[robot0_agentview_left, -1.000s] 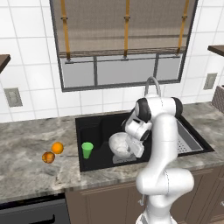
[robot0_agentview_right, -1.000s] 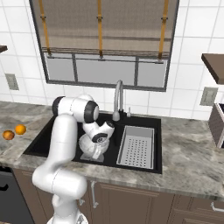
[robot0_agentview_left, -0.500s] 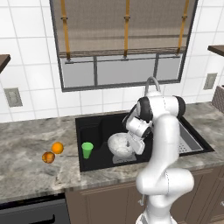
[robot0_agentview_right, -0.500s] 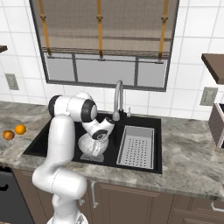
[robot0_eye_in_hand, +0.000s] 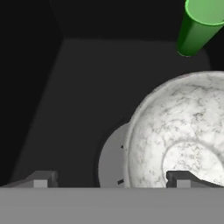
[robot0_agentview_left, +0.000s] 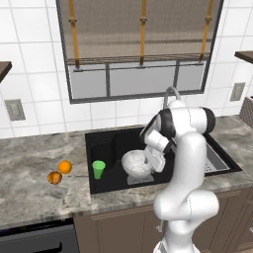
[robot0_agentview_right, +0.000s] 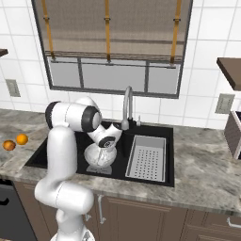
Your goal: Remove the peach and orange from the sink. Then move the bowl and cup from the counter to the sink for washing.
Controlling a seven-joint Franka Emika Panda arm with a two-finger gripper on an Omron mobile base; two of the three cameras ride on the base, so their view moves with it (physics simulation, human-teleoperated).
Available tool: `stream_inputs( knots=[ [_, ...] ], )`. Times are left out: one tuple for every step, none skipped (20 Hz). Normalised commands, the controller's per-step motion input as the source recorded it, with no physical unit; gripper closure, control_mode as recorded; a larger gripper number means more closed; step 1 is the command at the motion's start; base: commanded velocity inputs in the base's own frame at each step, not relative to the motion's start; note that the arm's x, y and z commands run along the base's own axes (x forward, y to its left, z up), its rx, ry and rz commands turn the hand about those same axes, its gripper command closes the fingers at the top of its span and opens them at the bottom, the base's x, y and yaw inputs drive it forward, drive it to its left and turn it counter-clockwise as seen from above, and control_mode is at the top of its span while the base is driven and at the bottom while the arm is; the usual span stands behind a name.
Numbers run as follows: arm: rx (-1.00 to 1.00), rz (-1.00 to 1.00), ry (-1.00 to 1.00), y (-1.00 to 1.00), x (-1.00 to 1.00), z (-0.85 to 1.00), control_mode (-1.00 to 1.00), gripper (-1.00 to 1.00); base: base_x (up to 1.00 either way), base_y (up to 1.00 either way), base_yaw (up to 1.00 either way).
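The whitish-grey bowl (robot0_agentview_left: 135,163) (robot0_agentview_right: 96,156) (robot0_eye_in_hand: 183,140) rests in the black sink (robot0_agentview_left: 106,143) (robot0_agentview_right: 120,161), partly over the grey drain plate (robot0_eye_in_hand: 110,161). My gripper (robot0_agentview_left: 154,160) (robot0_agentview_right: 104,151) (robot0_eye_in_hand: 111,179) hangs open just above the bowl's rim, one fingertip (robot0_eye_in_hand: 181,178) over the bowl and the other (robot0_eye_in_hand: 41,179) over bare sink floor, holding nothing. The green cup (robot0_agentview_left: 99,169) (robot0_eye_in_hand: 199,26) stands upright in the sink to the bowl's left. The orange (robot0_agentview_left: 64,166) (robot0_agentview_right: 21,139) and the darker peach (robot0_agentview_left: 54,178) (robot0_agentview_right: 8,145) lie on the counter left of the sink.
A curved silver faucet (robot0_agentview_left: 170,94) (robot0_agentview_right: 126,101) rises behind the sink. A grey perforated tray (robot0_agentview_right: 146,157) (robot0_agentview_left: 215,158) fills the sink's right part. Marbled counter (robot0_agentview_left: 29,192) (robot0_agentview_right: 207,169) stretches to both sides, with a window above.
The jaws hang open at the rim of the bowl, which still sits in the sink. The hand has lifted slightly off it.
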Motion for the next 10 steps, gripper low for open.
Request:
stream_inputs(
  knots=[
    [-0.06,-0.08,0.03,0.00,-0.18,0.38,-1.00,-1.00,0.00,0.00,0.00],
    [-0.06,-0.09,0.06,0.00,-0.18,0.39,-1.00,-1.00,0.00,0.00,0.00],
    [-0.07,-0.10,0.05,0.00,-0.18,0.39,-1.00,-1.00,0.00,0.00,0.00],
    [-0.08,-0.11,0.05,0.00,-0.20,0.39,-1.00,-1.00,0.00,0.00,0.00],
    [-0.08,-0.12,0.05,0.00,-0.21,0.38,-1.00,-1.00,0.00,0.00,0.00],
    [-0.09,-0.13,0.04,0.00,-0.21,0.40,-1.00,-1.00,0.00,0.00,0.00],
    [-0.10,-0.12,0.04,0.00,-0.20,0.42,-1.00,-1.00,0.00,0.00,0.00],
    [-0.11,-0.11,0.01,0.01,-0.18,0.46,-1.00,-1.00,0.00,0.00,0.00],
    [-0.11,-0.10,0.00,0.02,-0.18,0.48,-1.00,-1.00,0.00,0.00,0.00],
    [-0.11,-0.11,0.00,0.03,-0.16,0.49,-1.00,-1.00,0.00,0.00,0.00]
  ],
)
